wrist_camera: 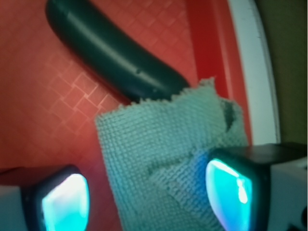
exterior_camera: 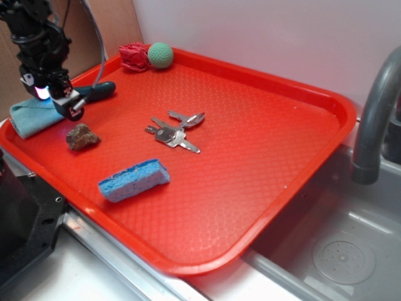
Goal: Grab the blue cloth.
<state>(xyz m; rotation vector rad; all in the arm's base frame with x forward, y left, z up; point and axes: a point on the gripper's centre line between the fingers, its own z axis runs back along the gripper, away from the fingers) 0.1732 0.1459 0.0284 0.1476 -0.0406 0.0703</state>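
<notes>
1. The blue cloth [exterior_camera: 32, 116] is a pale teal, looped-weave rectangle lying at the far left edge of the red tray [exterior_camera: 263, 125], partly draped over the rim.
2. The gripper [wrist_camera: 147, 197] hangs above it, jaws spread apart with the cloth showing between them; nothing is gripped.
3. A dark green handle [wrist_camera: 110, 55] lies just beside the cloth's corner, its end tucked under it.
4. In the wrist view the cloth's near edge is cut off, and the fingertips [wrist_camera: 65, 204] glow and blur.

Cloth [exterior_camera: 34, 116] on tray [exterior_camera: 263, 163], left edge
</notes>
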